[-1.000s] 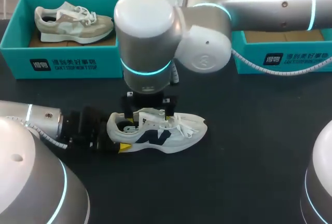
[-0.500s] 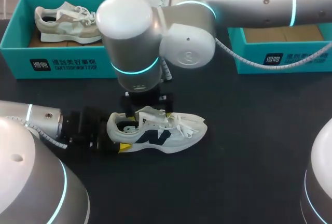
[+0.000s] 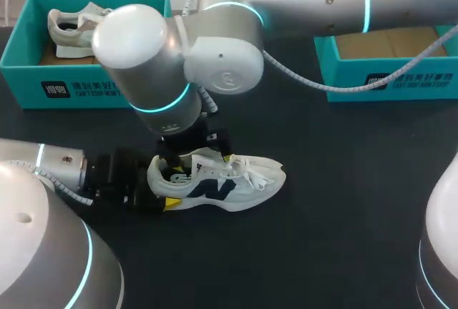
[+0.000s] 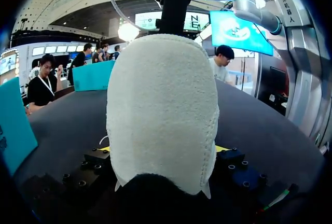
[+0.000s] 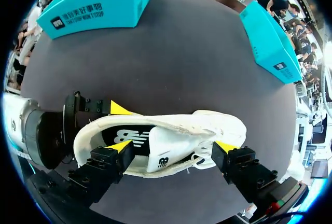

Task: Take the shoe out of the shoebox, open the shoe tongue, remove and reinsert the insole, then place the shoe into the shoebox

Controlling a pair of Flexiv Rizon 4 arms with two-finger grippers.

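A white shoe (image 3: 229,180) with a navy logo lies on its sole on the black table, toe pointing right. My left gripper (image 3: 163,186) comes in from the left and is shut on the shoe's heel (image 4: 162,110), with one yellow tip showing on each side of it. My right gripper (image 5: 174,149) hangs open just above the shoe (image 5: 171,136). One of its fingertips (image 5: 120,147) is over the shoe's mouth, where the dark insole (image 5: 127,137) shows. The other is beside the laces. In the head view the right gripper (image 3: 197,153) sits right over the shoe's collar.
A teal shoebox (image 3: 86,87) at the back left holds a grey-beige shoe (image 3: 71,26). Another teal box (image 3: 386,80) stands at the back right, with a cardboard floor showing. My right arm (image 3: 215,44) spans the table's back from the right.
My right arm's big wrist joints have swung left and its gripper has turned above the shoe. The shoe and the left arm have stayed put.
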